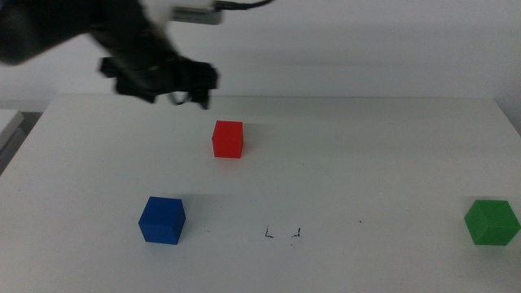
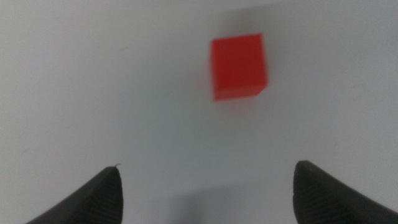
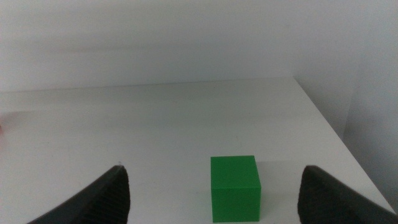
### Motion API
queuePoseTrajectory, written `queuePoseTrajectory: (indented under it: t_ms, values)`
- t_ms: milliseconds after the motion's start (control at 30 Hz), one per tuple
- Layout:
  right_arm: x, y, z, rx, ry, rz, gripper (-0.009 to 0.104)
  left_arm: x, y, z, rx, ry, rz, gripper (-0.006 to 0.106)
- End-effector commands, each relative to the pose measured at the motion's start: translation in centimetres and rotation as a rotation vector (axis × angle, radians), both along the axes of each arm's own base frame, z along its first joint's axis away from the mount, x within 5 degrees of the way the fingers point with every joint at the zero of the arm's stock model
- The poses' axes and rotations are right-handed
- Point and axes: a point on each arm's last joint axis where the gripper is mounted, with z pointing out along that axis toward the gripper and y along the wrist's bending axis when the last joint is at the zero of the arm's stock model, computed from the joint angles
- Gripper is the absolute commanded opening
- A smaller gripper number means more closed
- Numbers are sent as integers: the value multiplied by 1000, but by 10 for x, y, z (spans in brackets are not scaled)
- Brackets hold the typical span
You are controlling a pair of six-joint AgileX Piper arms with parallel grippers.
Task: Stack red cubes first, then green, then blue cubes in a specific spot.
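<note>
So the left gripper (image 1: 189, 96) hangs over the far left part of the white bench (image 1: 366, 163), up in front of the red cube (image 1: 228, 139), with its fingers (image 2: 99, 196) spread wide and nothing between them. The red cube is small, plain and matte, sitting flat near the middle of the bench, while the same-size blue cube (image 1: 162, 220) sits closer in on the left and the green cube (image 1: 492, 222) is way over by the right edge. The right gripper (image 3: 214, 199) is right in front of the green cube, its fingers wide apart too and not touching it.
</note>
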Motion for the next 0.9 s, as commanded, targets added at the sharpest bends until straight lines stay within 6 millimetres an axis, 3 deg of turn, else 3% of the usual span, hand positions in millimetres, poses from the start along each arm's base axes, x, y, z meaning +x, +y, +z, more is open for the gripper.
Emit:
queuePoseTrajectory:
  t_ms: [0,167,400,667,867]
  values:
    - [0,0,0,-17,-12,3,93,18,-20,-5,9,18,12,94]
    - [0,0,0,-17,-12,3,93,52,-41,-23,-33,31,4,94]
    - [0,0,0,-17,-12,3,93,86,-52,-67,-11,70,70,90]
    - [0,0,0,-17,-12,3,93,104,-61,-115,-15,87,72,83]
    - [0,0,0,-17,-12,3,93,110,-62,-140,-29,104,88,74]
